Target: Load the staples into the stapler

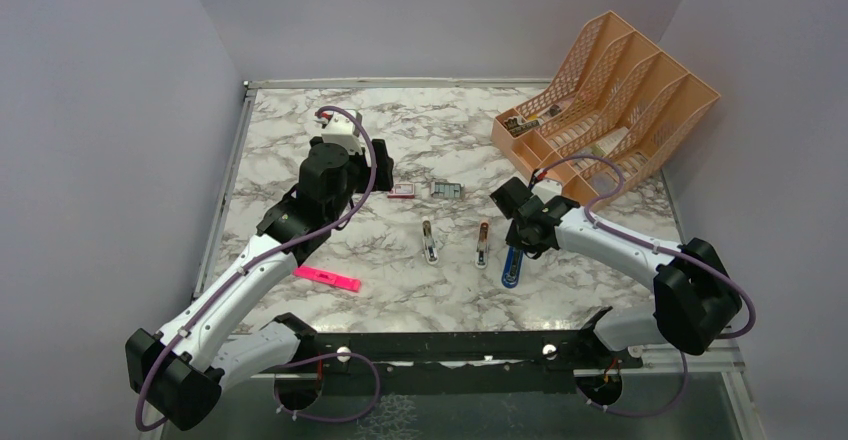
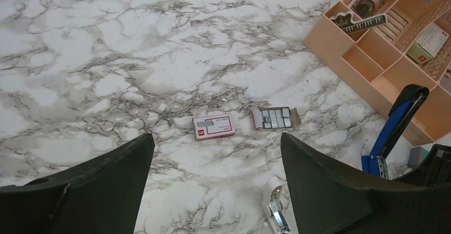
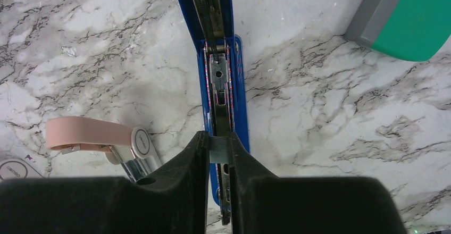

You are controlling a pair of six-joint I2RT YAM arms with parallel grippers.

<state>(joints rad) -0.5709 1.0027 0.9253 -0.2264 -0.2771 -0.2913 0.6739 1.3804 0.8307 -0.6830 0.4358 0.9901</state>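
One peach organizer (image 1: 610,90) stands beyond the right gripper (image 3: 218,141); of three staplers, the open blue stapler (image 3: 237,85) lies beneath it, two smaller staplers (image 1: 428,242) (image 1: 482,245) to its left. Its fingers pinch one strip of staples (image 3: 219,150) over the stapler's channel. The left gripper (image 2: 217,141) is spread, one red-and-white box (image 2: 214,126) and one tray (image 2: 275,118) just ahead.

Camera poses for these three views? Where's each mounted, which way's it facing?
Top external: above and behind the bases, looking down on the table; left arm and right arm show.
Left wrist: angled forward and down at the staple box; open left claw frames the bottom.
Right wrist: straight down onto the open blue stapler; right claw shut on the staples.
Shared: all three see the blue stapler.
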